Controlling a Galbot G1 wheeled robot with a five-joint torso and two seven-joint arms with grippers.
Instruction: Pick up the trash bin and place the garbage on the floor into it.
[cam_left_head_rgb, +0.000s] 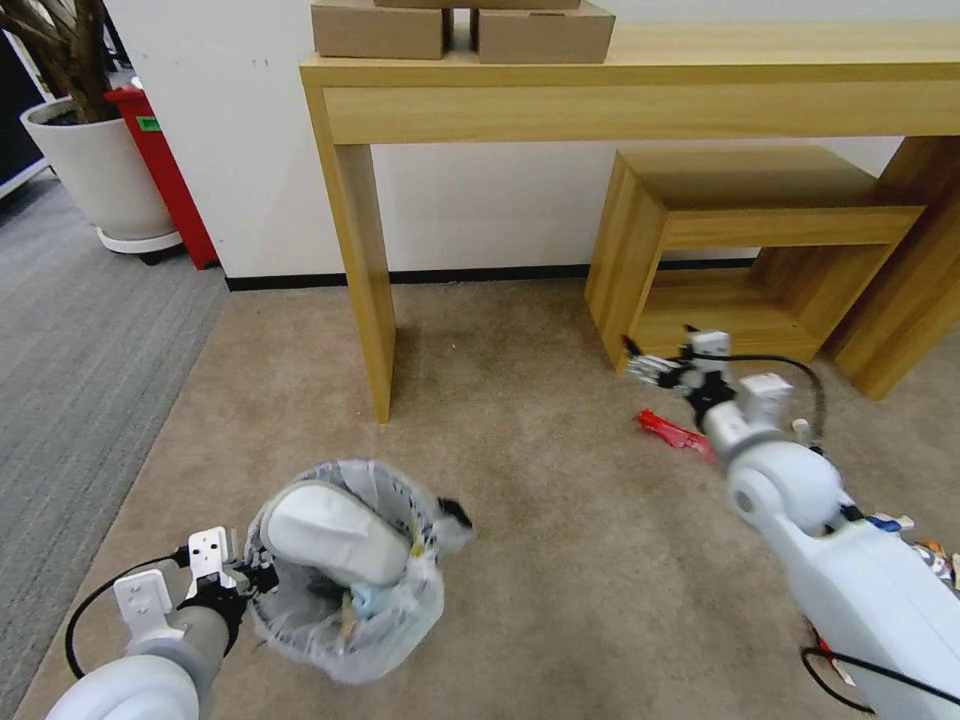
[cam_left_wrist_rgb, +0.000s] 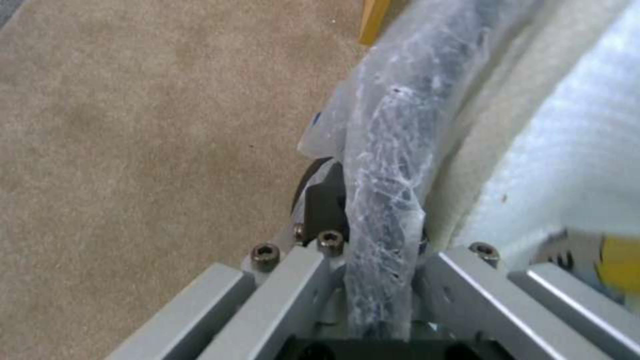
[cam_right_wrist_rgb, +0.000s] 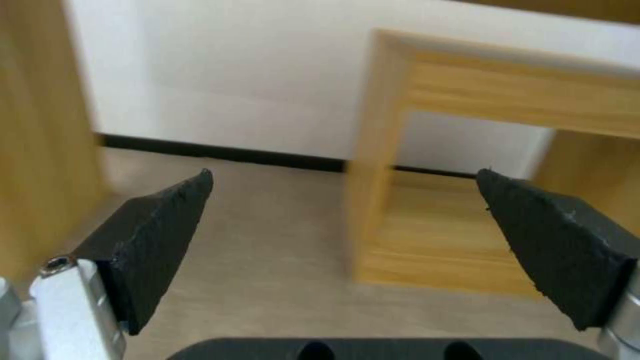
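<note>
The trash bin (cam_left_head_rgb: 345, 600), lined with a crinkled clear bag, sits low at my left with a white slipper (cam_left_head_rgb: 330, 530) resting across its mouth. My left gripper (cam_left_head_rgb: 255, 580) is shut on its near rim. In the left wrist view the bag-wrapped rim (cam_left_wrist_rgb: 387, 190) runs between the fingers of the left gripper (cam_left_wrist_rgb: 377, 280). My right gripper (cam_left_head_rgb: 650, 368) hovers open and holds nothing in front of the low wooden shelf; its dark pads (cam_right_wrist_rgb: 153, 235) stand wide apart. A red wrapper (cam_left_head_rgb: 670, 430) lies on the carpet beside the right wrist. More small garbage (cam_left_head_rgb: 900, 522) lies at the right edge.
A tall wooden console table (cam_left_head_rgb: 365, 270) with cardboard boxes (cam_left_head_rgb: 545, 35) stands against the wall. The low wooden shelf (cam_left_head_rgb: 740, 250) is under it on the right. A white planter (cam_left_head_rgb: 95, 170) and a red object (cam_left_head_rgb: 165, 170) stand far left. Beige carpet (cam_left_head_rgb: 540, 480) lies between the arms.
</note>
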